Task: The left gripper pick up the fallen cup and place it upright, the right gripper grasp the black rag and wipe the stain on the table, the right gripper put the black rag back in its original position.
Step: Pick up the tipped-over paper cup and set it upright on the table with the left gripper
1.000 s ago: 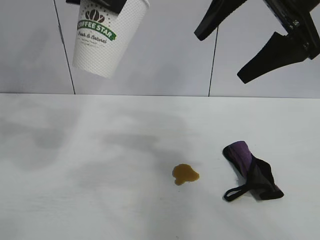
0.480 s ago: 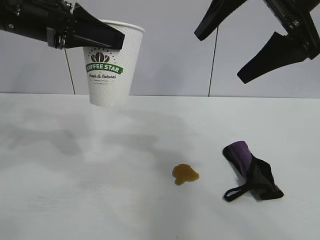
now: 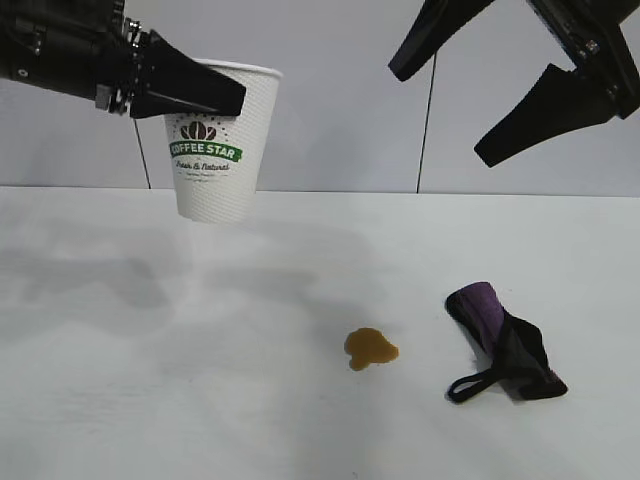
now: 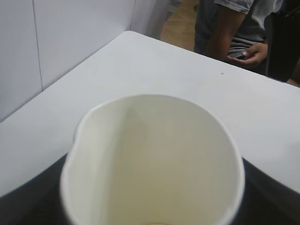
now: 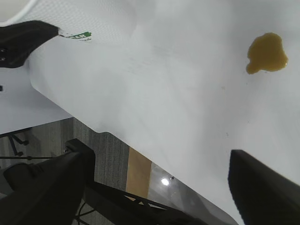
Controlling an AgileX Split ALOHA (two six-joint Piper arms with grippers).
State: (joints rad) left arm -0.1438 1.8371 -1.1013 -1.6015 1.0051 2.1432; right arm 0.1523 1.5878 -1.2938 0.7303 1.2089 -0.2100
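You're holding the paper coffee cup point(image 3: 219, 140) upright in the air w/ left gripper point(image 3: 195, 88), fingers clamped on its rim, above the worktop point(image 3: 150, 380) at back left, not set down yet. Right gripper point(image 3: 455, 95) is hanging high, fingers spread, empty. Stain point(image 3: 371, 348) unwiped; black rag point(image 3: 505, 345) lying beside it, untouched.

A person point(image 4: 243, 28) in a grey shirt stands past the right edge; pale wall panels point(image 3: 330, 120) run behind.
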